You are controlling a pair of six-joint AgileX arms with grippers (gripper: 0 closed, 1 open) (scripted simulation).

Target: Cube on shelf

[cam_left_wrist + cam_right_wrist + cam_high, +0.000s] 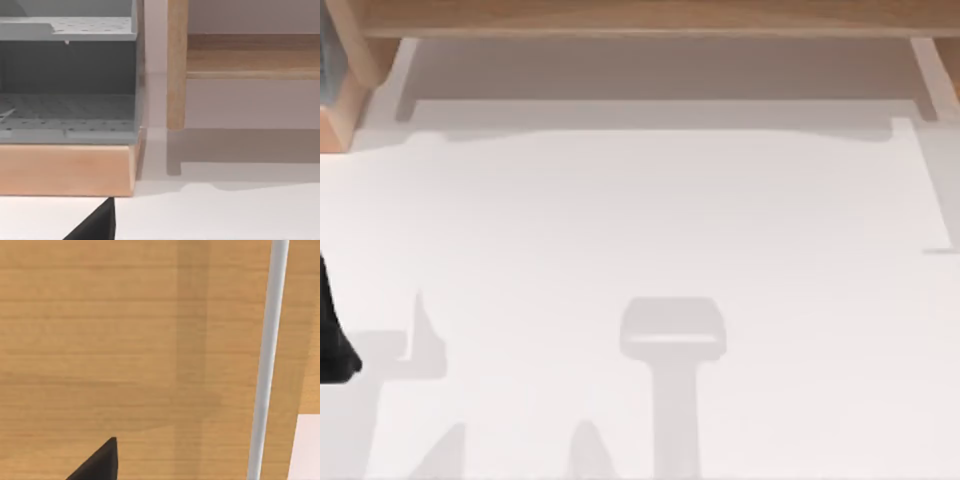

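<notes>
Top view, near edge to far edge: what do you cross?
White table carrying grey shadows, with the left arm dark at its left edge → the table's shaded strip under the shelf → light-brown shelf board spanning the far edge, on light-brown supports.

Left arm (334, 335): plain matte-black body at the top view's 9 o'clock edge, tapering, rounded lower end, no markings, cables or screws visible. Left gripper: one matte-black wedge-shaped fingertip (97, 225) in the left wrist view, sharp point, flat faces. Right gripper: same black pointed fingertip (100, 462) in the right wrist view.
</notes>
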